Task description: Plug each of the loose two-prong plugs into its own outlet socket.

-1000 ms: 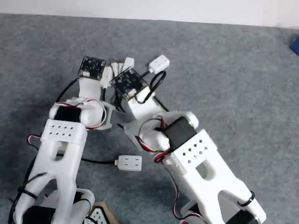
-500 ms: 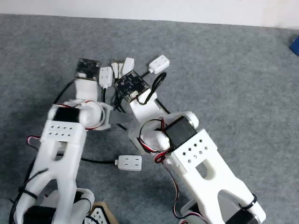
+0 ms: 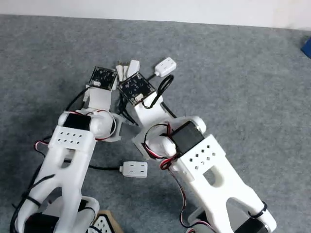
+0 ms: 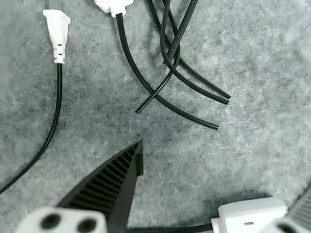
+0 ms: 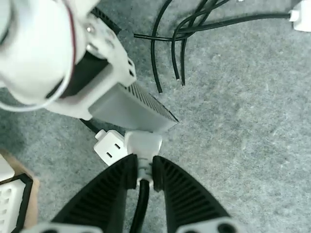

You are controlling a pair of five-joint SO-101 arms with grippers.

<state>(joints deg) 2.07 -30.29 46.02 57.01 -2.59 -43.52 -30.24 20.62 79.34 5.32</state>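
The left gripper (image 4: 221,179), jaws apart, has swung toward three o'clock, meeting the right gripper (image 5: 144,167), which is clamped on a plug (image 5: 144,143) just beside a socket (image 5: 108,146).

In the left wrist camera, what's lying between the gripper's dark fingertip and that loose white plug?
Only bare grey carpet, in the left wrist view, between the left gripper's fingertip and the white plug; the plug's black cord trails off to one side.

- Plug (image 4: 57,26): we see it white, lying on grey carpet (image 4: 272,73), its black cord trailing away.
- Cables (image 4: 180,73): black, crossing one another.
- Left gripper (image 4: 221,170): jaws spread wide; we note a white socket (image 4: 248,216) just beside one.
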